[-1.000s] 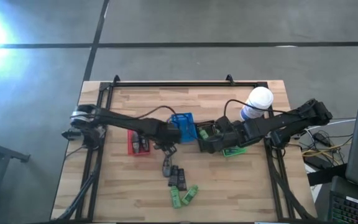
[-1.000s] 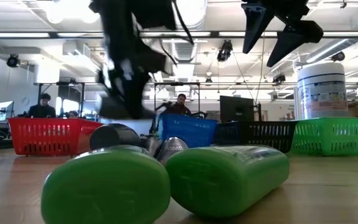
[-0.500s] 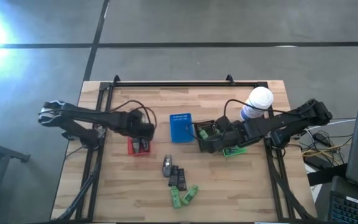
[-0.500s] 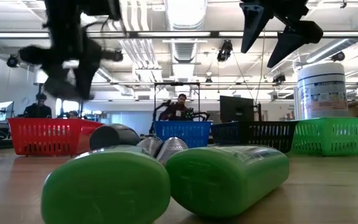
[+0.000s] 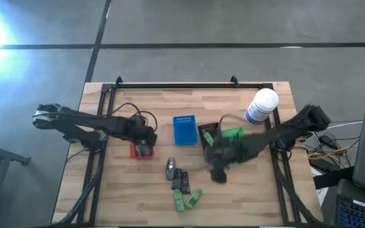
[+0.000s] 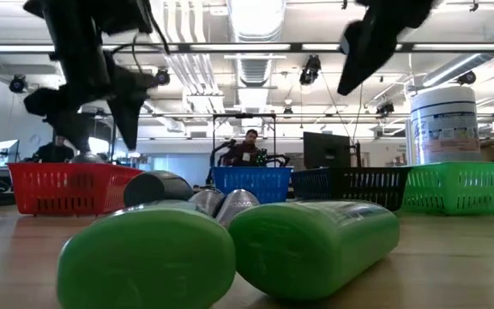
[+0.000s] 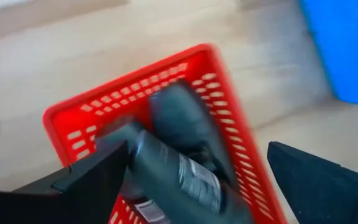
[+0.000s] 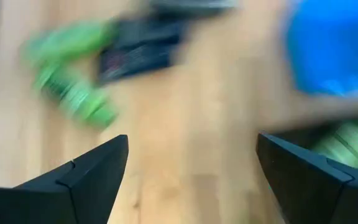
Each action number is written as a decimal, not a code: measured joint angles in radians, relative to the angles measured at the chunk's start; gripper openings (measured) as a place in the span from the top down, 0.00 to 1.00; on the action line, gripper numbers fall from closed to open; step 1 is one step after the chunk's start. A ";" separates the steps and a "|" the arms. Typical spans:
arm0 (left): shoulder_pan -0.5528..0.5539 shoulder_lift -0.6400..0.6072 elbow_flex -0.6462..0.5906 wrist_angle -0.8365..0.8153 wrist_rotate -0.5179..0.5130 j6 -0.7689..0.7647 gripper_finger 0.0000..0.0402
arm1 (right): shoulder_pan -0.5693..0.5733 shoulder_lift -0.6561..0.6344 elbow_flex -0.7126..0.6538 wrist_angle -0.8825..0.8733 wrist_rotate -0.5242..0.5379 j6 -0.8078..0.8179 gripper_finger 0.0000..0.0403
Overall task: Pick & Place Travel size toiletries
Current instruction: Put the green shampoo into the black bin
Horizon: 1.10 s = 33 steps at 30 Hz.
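The travel size toiletries lie in a pile near the table's front: a grey one (image 5: 170, 168), black ones (image 5: 180, 179) and green ones (image 5: 186, 199). The green ones fill the foreground of the low view (image 6: 230, 245). My left gripper (image 5: 146, 140) hangs open over the red basket (image 5: 135, 151). In the left wrist view three dark grey toiletries (image 7: 179, 155) lie inside that basket (image 7: 229, 106), under the gripper (image 7: 197, 146). My right gripper (image 5: 215, 168) is open and empty, above the table to the right of the pile (image 8: 192, 140).
A blue basket (image 5: 185, 130), a dark basket (image 5: 206, 134) and a green basket (image 5: 233, 133) stand in a row mid-table. A big white canister (image 5: 262, 105) stands at the back right. A black frame (image 5: 170, 85) runs along the table's edges. People sit in the room behind (image 6: 249, 148).
My left gripper has gone from above the pile toward the table's left edge and now hangs over the red basket, a little lower than half a second ago. My right gripper stayed over the dark basket, then swung quickly toward the near edge and the pile.
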 joint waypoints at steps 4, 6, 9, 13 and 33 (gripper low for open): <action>-0.002 -0.060 0.025 -0.020 0.008 0.117 0.03 | 0.088 0.117 0.010 0.077 -0.068 -0.332 0.16; -0.007 -0.094 0.035 -0.026 0.009 0.155 0.03 | 0.122 0.183 0.036 0.103 -0.081 -0.443 0.18; -0.016 -0.143 0.042 -0.028 0.010 0.214 0.03 | 0.163 0.286 0.093 0.105 -0.081 -0.547 0.19; -0.021 -0.197 0.042 -0.029 0.010 0.279 0.03 | 0.173 0.419 0.209 0.094 -0.082 -0.526 0.22; -0.029 -0.264 0.041 -0.029 0.009 0.507 0.03 | 0.106 0.782 0.713 -0.142 -0.252 -0.617 0.40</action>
